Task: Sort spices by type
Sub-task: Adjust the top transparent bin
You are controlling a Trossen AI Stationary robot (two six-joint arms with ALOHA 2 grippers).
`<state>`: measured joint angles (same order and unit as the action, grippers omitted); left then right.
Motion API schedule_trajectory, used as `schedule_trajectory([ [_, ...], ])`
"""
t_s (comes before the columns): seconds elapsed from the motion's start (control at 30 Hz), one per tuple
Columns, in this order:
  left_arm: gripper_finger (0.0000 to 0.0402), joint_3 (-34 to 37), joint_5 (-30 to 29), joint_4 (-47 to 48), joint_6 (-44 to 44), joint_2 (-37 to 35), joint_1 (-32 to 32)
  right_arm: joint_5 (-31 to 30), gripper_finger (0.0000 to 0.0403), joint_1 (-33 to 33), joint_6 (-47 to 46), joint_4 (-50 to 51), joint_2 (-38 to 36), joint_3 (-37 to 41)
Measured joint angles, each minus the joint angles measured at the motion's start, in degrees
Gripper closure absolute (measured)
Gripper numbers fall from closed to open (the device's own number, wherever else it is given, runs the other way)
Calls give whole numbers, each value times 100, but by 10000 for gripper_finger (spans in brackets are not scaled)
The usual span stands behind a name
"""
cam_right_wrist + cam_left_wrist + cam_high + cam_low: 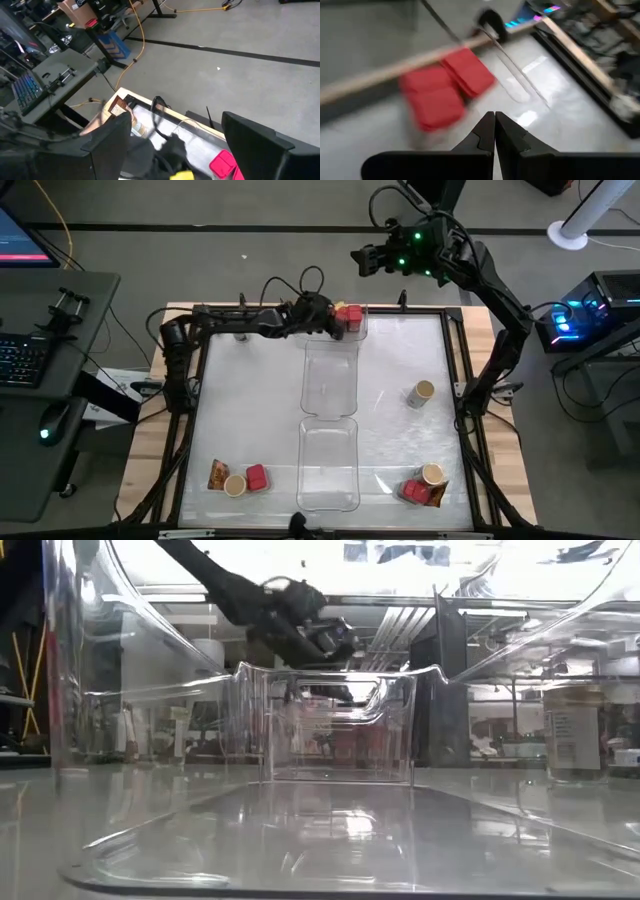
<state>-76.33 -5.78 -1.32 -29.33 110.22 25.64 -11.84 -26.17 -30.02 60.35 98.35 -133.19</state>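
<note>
Waiting near the front edge are mixed spices, a packet (218, 474), a jar (235, 485) and a red box (256, 476), not sorted yet. Farther back, the left gripper (325, 317) is pinched shut and empty beside two red boxes (349, 314) in the far tray (352, 332), likely their sorting spot. Farthest off, the right gripper (362, 258) hangs wide open past the table, out of the way.

From overhead you look straight down on the whole table (400, 390). Your low camera sits at table height, close behind a clear tray (335, 730), facing the far edge. Your left wrist camera looks closely at the red boxes (445, 90) at the far edge; your right wrist camera, raised beyond that edge, shares them.
</note>
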Motion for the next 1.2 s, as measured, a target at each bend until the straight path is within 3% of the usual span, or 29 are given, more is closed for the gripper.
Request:
schedule_trajectory([
  [0.17, 401, 2, -830, 679, 392, -261, 129, -2, 96, -2, 4, 20, 0, 0],
  [0.33, 401, 15, -500, 1078, 146, 41, 497, -58, 96, -2, 2, -2, -2, 0],
  [0.77, 402, 2, 157, 519, 267, 458, 654, -155, 96, 12, -125, -22, -2, -1],
  [1.03, 402, 8, 715, 10, 1633, 487, 486, -155, 96, 85, -121, -23, -2, -2],
  [1.2, 402, 11, 491, 272, 2333, 466, 379, -154, 96, 85, -114, -18, -2, -2],
])
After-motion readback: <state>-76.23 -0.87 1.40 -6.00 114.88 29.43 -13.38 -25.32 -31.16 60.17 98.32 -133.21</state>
